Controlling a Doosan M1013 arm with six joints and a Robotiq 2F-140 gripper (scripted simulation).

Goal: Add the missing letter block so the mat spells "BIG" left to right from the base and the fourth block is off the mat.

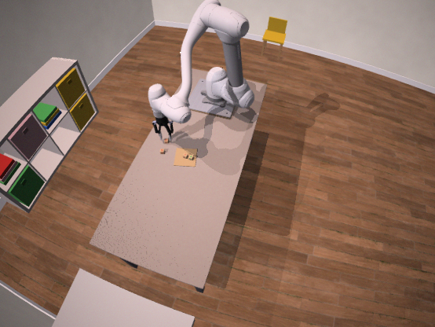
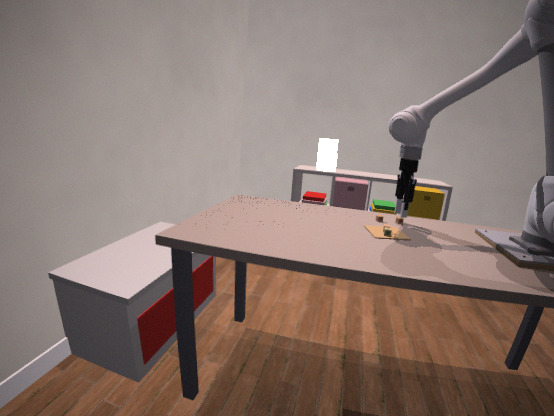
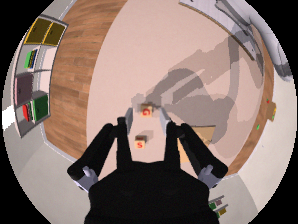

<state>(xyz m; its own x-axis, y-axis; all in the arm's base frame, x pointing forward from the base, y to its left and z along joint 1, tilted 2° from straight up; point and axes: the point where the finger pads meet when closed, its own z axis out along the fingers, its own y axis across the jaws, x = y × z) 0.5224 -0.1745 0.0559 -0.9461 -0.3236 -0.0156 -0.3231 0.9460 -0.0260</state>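
Note:
My gripper (image 1: 166,139) (image 2: 403,216) (image 3: 146,113) is open, pointing down, its fingertips apart on both sides of the G block and low over it. The G block (image 1: 166,141) (image 2: 399,220) (image 3: 146,111) lies on the table, letter up; no finger visibly touches it. The S block (image 1: 162,151) (image 2: 379,218) (image 3: 140,144) lies off the mat, letter up. The tan mat (image 1: 179,162) (image 2: 372,230) (image 3: 207,132) bears two blocks side by side: a pale orange one (image 1: 185,156) and a greenish one (image 1: 191,157) (image 2: 387,233). Their letters are too small to read; the gripper hides them in the wrist view.
The table (image 1: 157,212) (image 2: 300,235) carries the robot's base plate (image 1: 196,108) (image 3: 220,17) beyond the G block. A shelf unit (image 1: 39,78) (image 2: 350,173) stands beside the table. The arm's shadow falls across part of the mat and table.

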